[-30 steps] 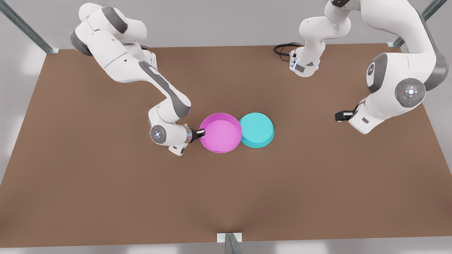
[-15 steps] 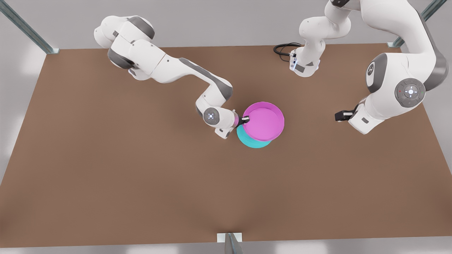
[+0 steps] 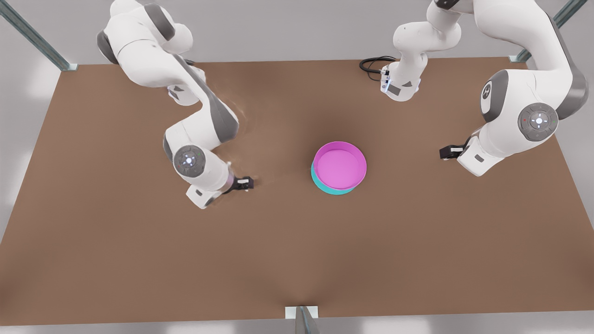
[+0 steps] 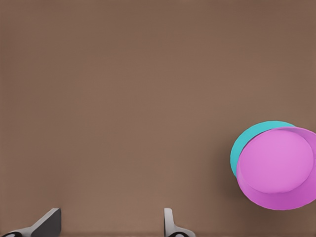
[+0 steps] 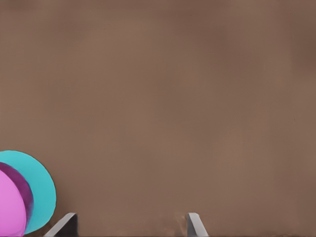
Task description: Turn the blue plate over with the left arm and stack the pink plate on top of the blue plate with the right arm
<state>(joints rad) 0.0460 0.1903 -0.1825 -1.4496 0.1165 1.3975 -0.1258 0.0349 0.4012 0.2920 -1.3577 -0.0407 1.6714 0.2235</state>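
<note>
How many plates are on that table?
2: the pink plate sits on the blue plate, stacked mid-table, with only the blue one's edge peeking out.

1. Wide brown worktop (image 3: pixel 139 250), matte and plain, spanning almost the whole front view.
2. Pale grey wall or floor (image 3: pixel 287 28) beyond the far edge, with soft lighter patches at both sides.
3. Slanted metal frame struts at the far corners, one at the front view's left (image 3: pixel 35 39), one at the front view's right (image 3: pixel 552 28).
4. Small metal bracket (image 3: pixel 301 315) at the middle of the near edge.
5. Black cable loop (image 3: pixel 373 64) lying near the far edge.
6. Even, diffuse light; faint soft shadows on the brown surface.
</note>
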